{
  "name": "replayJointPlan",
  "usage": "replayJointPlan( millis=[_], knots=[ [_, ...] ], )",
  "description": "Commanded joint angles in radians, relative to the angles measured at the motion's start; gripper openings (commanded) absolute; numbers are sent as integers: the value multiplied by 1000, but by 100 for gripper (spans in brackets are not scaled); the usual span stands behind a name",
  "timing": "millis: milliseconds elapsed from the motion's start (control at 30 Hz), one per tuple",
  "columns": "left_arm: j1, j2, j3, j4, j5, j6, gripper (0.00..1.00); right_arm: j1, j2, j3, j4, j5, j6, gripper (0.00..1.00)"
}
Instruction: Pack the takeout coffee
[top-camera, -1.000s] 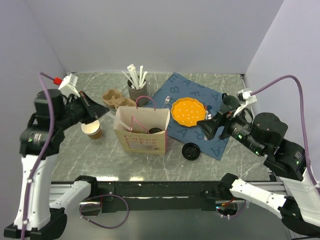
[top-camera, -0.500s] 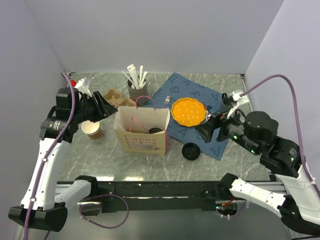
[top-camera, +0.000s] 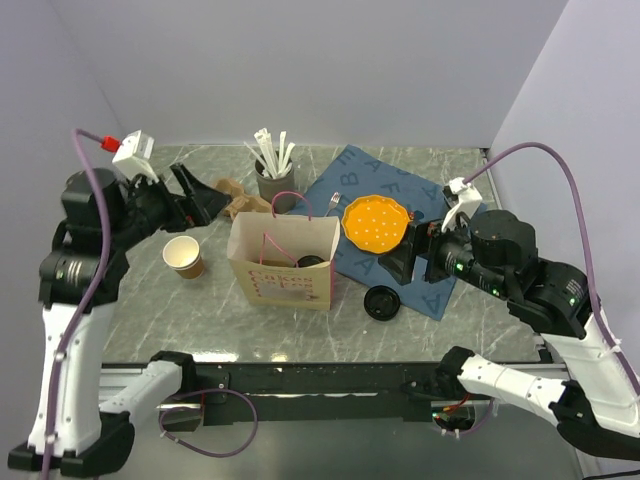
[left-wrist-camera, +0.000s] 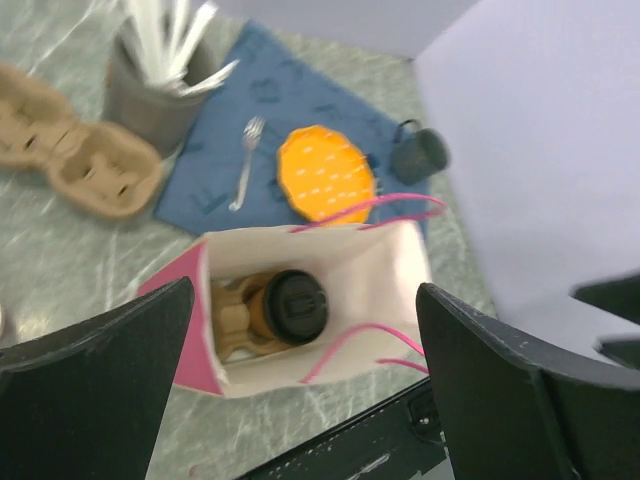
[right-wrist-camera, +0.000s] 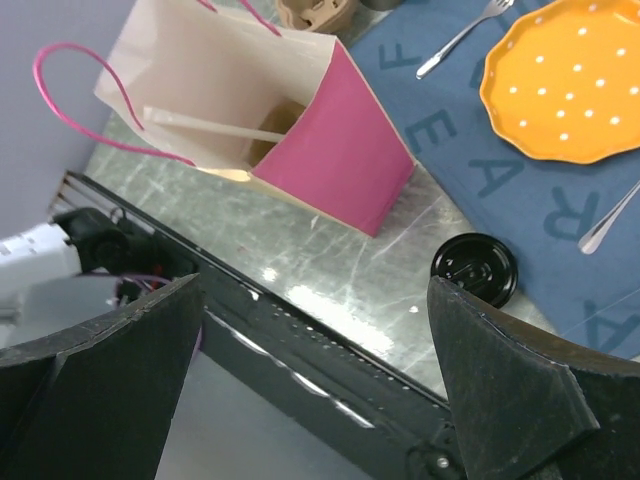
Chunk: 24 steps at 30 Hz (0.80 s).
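Since half a second ago the left arm has pulled up and back from beside the paper bag (top-camera: 283, 262). The left gripper (top-camera: 197, 198) has gone from closed to fully spread. The right arm has shifted slightly towards the bag.

The takeout coffee (left-wrist-camera: 295, 305) stands upright inside the bag, its long axis vertical and its black lid facing the bag's open mouth. It sits near the middle of the bag floor, touching a tan cardboard piece on one side. Which way the sip hole faces is too blurred to tell.

From the top camera only a sliver of the lid shows over the bag's rim. The right wrist camera sees none of the cup, because the pink side wall hides it; a pale strip lies across the bag's mouth there. The left gripper partly covers the cardboard cup carrier (left-wrist-camera: 70, 150) in the top view. The right arm hides the dark mug (left-wrist-camera: 420, 152), which shows only in the left wrist view.

The left arm is raised, elbow high. Its gripper is tilted down towards the bag from the back left, with the jaws wide and nothing between them. The right arm reaches in high from the right. The right gripper (top-camera: 398, 258) is just as wide and also empty, and it hangs over the blue mat (top-camera: 350, 180) near the orange plate (top-camera: 376, 221) and the loose black lid (top-camera: 381, 301). The lidless paper cup (top-camera: 183, 256) stands on the table left of the bag.
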Motion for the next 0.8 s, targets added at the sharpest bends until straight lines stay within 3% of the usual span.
replayJointPlan(
  millis=[0, 133, 333, 767],
  knots=[
    [0, -133, -61, 165, 117, -35, 97, 1, 11, 53, -8, 5, 75, 100],
    [0, -257, -263, 280, 157, -98, 97, 2, 19, 54, 59, -58, 46, 100],
    [0, -380, -371, 282, 180, -121, 97, 1, 22, 38, 123, -82, 96, 100],
    [0, -423, -325, 190, 127, -66, 97, 1, 29, 25, 120, -38, 103, 100]
  ],
)
